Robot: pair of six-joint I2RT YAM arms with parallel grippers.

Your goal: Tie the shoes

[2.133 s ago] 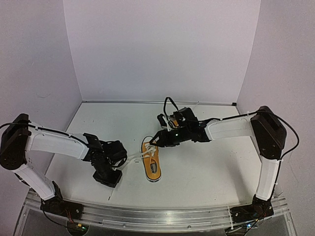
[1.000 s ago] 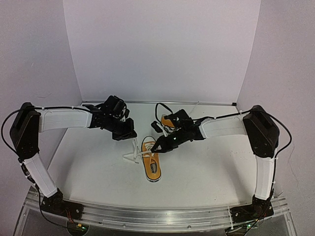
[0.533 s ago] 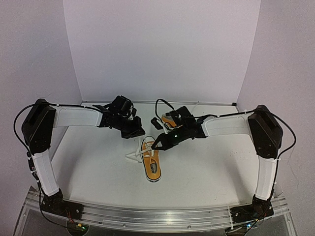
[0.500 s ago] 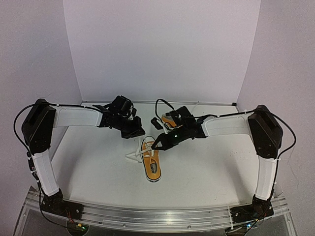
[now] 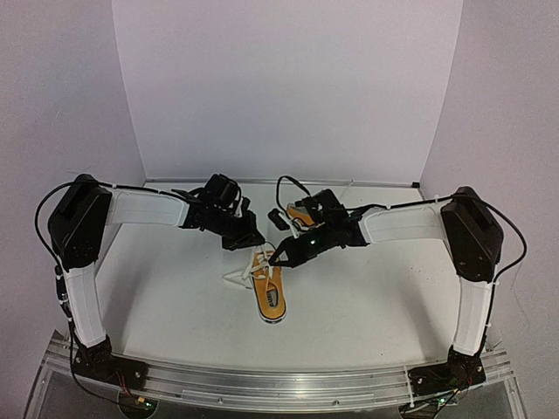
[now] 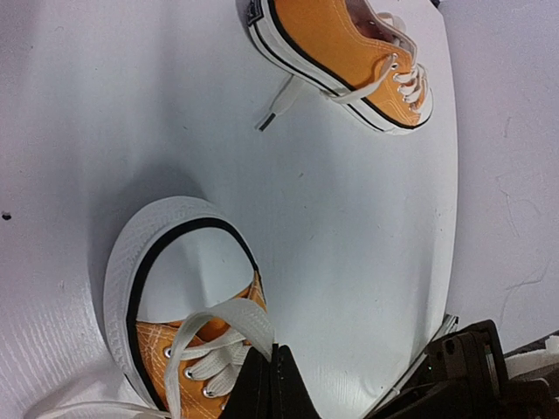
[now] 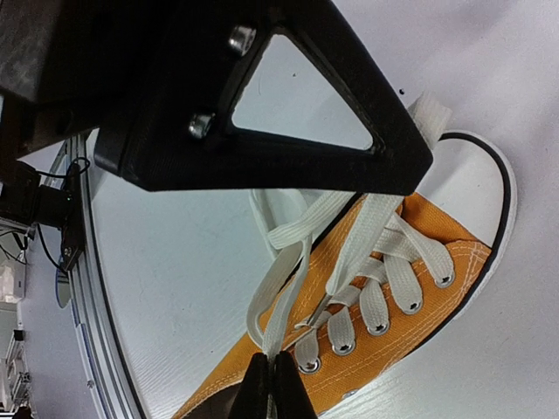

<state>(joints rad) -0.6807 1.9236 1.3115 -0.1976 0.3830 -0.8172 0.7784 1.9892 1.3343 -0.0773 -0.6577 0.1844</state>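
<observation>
Seen from above, the near shoe (image 5: 270, 292) lies mid-table (image 5: 376, 305) with its toe pointing to the far side. The far shoe (image 5: 300, 212) sits behind it, partly hidden by the right arm. Both arms reach in over the near shoe's toe. The left gripper (image 5: 247, 237) is at its far left and the right gripper (image 5: 278, 259) just above its lacing. From here the state of the fingers cannot be told.

In the left wrist view, the left gripper (image 6: 266, 384) has its tips pressed together, and a flat white lace (image 6: 229, 321) runs up from the eyelets into them. The near shoe's (image 6: 170, 279) white toe cap is just beside the tips. The far shoe (image 6: 336, 44) stands upright, well apart.

In the right wrist view, the right gripper (image 7: 269, 384) is pinched shut on two strands of lace (image 7: 288, 262) rising from the near shoe (image 7: 384, 358). One of the left gripper's black fingers (image 7: 288, 166) fills the upper part of the picture, close above the laces.
</observation>
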